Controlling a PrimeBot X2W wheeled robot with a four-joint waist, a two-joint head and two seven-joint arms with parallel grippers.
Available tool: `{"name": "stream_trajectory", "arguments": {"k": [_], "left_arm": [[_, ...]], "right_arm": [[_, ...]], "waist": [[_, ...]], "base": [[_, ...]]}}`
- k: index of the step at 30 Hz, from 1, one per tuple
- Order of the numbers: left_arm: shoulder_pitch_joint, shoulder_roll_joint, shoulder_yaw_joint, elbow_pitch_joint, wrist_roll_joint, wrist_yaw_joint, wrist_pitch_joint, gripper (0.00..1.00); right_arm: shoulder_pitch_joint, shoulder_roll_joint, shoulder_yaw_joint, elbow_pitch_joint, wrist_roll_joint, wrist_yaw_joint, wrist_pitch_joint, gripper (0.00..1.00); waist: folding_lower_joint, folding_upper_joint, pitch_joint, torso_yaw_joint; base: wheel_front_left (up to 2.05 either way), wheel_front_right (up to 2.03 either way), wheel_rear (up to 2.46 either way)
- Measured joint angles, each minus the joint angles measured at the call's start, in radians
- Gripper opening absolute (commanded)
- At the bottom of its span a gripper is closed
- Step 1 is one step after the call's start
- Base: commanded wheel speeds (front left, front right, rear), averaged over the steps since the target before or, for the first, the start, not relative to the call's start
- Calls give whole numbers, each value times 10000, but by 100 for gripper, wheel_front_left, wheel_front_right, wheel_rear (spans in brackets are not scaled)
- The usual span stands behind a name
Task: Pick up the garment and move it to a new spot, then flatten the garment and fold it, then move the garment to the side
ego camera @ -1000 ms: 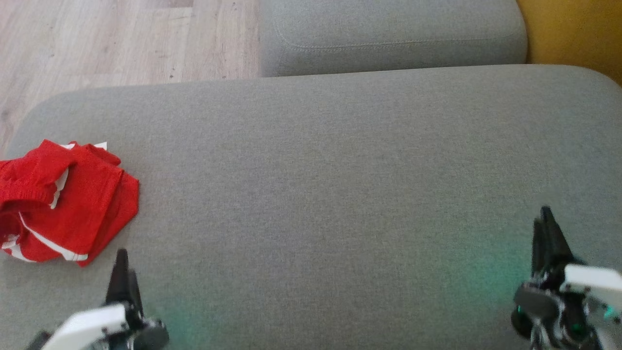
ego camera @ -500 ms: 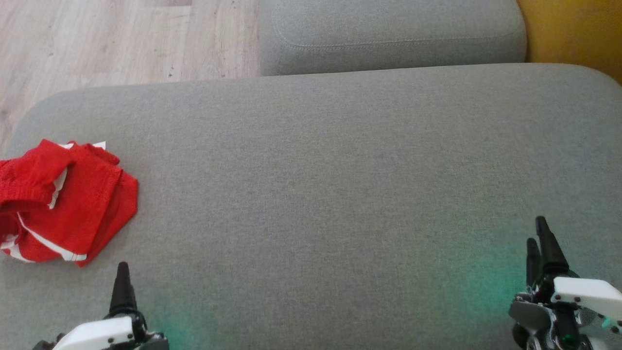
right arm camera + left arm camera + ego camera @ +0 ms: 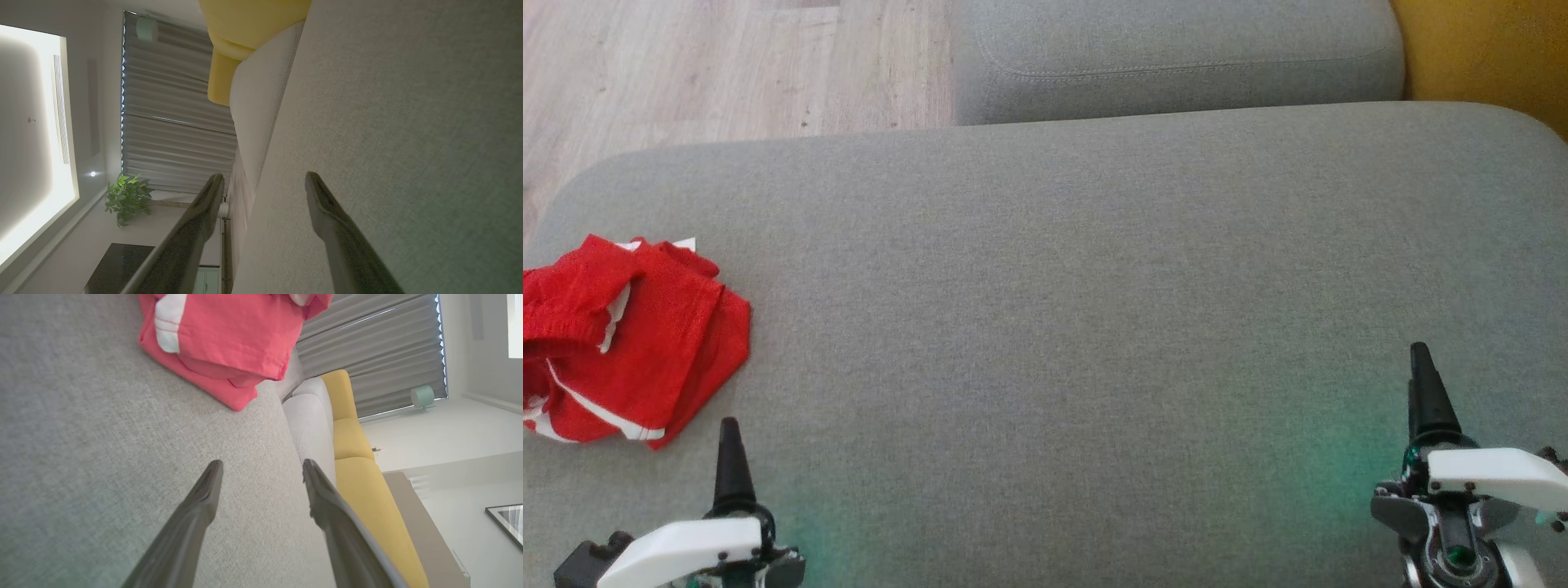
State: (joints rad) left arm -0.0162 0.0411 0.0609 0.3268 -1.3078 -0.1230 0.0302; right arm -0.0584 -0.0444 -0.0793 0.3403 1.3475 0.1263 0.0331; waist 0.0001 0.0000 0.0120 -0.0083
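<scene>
A red garment (image 3: 629, 339) with white stripes lies in a folded, slightly rumpled heap at the left edge of the grey cushion (image 3: 1062, 310). The left wrist view shows the garment (image 3: 229, 339) ahead of my fingers, apart from them. My left gripper (image 3: 729, 457) is at the lower left, just below and right of the garment, open and empty; its fingers (image 3: 204, 490) stand well apart over bare fabric. At the lower right my right gripper (image 3: 1421, 392) is open too, with nothing between its fingers (image 3: 322, 204).
A second grey cushion (image 3: 1176, 57) lies beyond the far edge, with yellow upholstery (image 3: 1486, 57) at the right. Wooden floor (image 3: 686, 73) shows past the cushion's far left corner. The garment sits close to the cushion's left edge.
The right gripper has opened from about half open; the left was already nearly fully open. The left one dropped slightly lower in the head view; the right one shifted a little. The garment has not moved on the cushion.
</scene>
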Motion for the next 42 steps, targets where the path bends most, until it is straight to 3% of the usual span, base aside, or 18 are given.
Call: {"name": "stream_trajectory", "arguments": {"k": [20, 42], "left_arm": [[-45, 82, -209, -203, 3152, 15, -585, 100], [-292, 366, -757, -320, 5914, 424, -1204, 100]], "right_arm": [[-413, -17, 393, -29, -2909, 0, -602, 100], [-769, -40, 1055, -226, -5685, 0, -1214, 100]], "waist": [[0, 0, 62, -75], [0, 0, 142, -146]], "base": [[0, 0, 0], [0, 0, 0]]}}
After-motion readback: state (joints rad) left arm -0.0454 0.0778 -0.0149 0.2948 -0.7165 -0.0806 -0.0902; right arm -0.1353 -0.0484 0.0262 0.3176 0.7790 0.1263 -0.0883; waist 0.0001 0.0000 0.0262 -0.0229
